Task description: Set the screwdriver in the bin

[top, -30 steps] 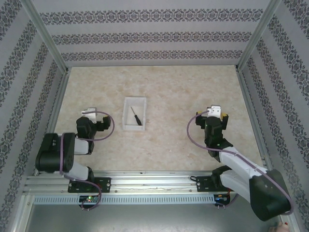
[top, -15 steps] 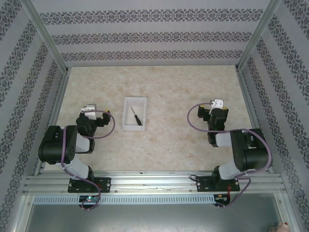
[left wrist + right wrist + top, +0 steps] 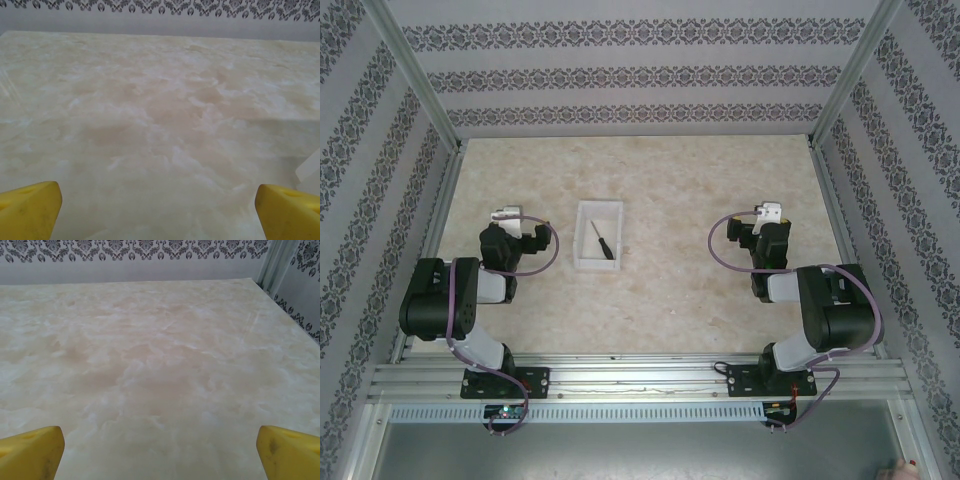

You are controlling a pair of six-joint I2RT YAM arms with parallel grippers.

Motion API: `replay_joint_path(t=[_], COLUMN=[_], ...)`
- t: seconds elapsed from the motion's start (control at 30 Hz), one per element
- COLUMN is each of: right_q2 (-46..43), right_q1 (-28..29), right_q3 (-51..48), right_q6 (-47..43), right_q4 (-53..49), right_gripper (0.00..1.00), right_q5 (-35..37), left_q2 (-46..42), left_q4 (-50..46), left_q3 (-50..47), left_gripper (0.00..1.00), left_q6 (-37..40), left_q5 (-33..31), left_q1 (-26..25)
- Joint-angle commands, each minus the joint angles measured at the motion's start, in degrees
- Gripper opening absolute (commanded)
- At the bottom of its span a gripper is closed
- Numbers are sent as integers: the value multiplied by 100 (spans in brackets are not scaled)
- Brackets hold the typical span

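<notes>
Our left fingers (image 3: 30, 207) stand spread wide, with nothing between them but bare table (image 3: 160, 100); our right fingers (image 3: 287, 450) are parted just as far and grip nothing either. From above, both arms sit folded back toward their bases, the left one near the bin (image 3: 582, 262), the right one well apart from it. The screwdriver (image 3: 604, 241) lies slantwise inside the bin, wholly within its walls as far as we can tell, so we judge the task done. The risks from here are all of our own making. The bin looks light and low-walled, so a careless swing of the left arm or its looping purple cable (image 3: 548, 262) could nudge it, slide it, or tip the tool back out. Reaching in again with open fingers could catch the rim and flip it. A pale translucent edge at the right of the left wrist view may be that bin, which would mean we have little room on that side.
</notes>
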Motion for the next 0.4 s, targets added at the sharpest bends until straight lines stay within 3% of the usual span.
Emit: replay_joint_path(t=[0.0, 0.37], right_q2=[30, 30], right_q1=[-16, -15], right_q3=[75, 69], right_q6=[-48, -62], right_q4=[214, 214], right_gripper=[98, 98], right_q5=[-111, -124], left_q2=[-93, -93], left_q4=[-167, -168], left_q3=[38, 40], left_gripper=[99, 99], left_q6=[92, 92], left_q5=[93, 95], left_q1=[-60, -54])
